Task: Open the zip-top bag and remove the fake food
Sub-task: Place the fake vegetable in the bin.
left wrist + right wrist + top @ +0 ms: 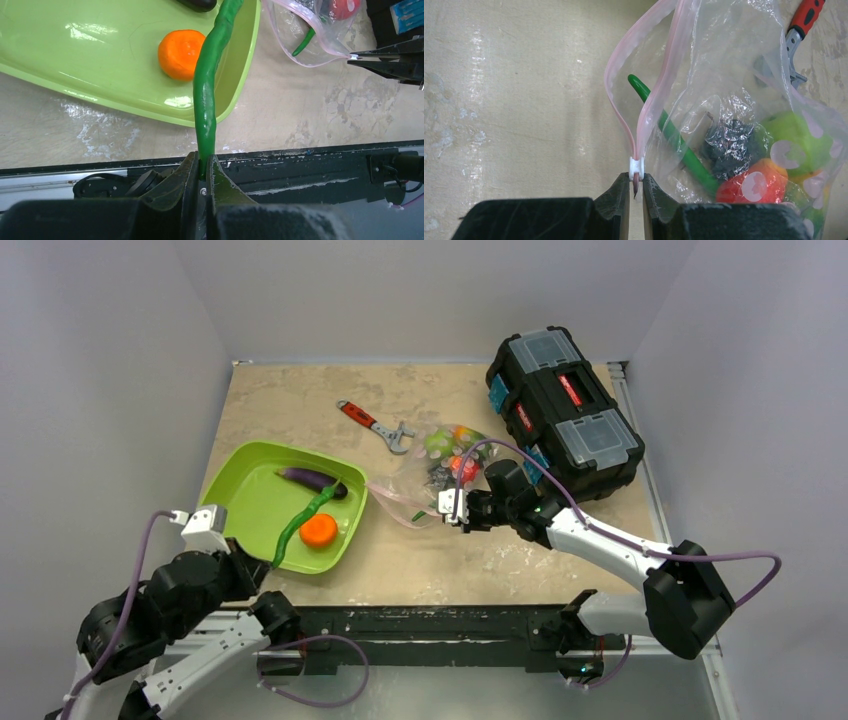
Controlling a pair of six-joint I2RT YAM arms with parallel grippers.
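Left tool (204, 162) clamped on end of green pod (207, 90); pod held above green tray (75, 60) rim, beside orange fruit (181, 54). Right tool (636, 182) pinching zip-top bag (734, 55) at zip strip (618, 117) end. Bag on desk (450, 570) between tray and toolbox (565, 410), mouth gaping, red toy (749, 187) inside.

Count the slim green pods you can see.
2. The first pod is pinched in the left gripper, reaching over the green tray rim; the second pod lies inside the zip-top bag. The bag's crinkles may hide more.
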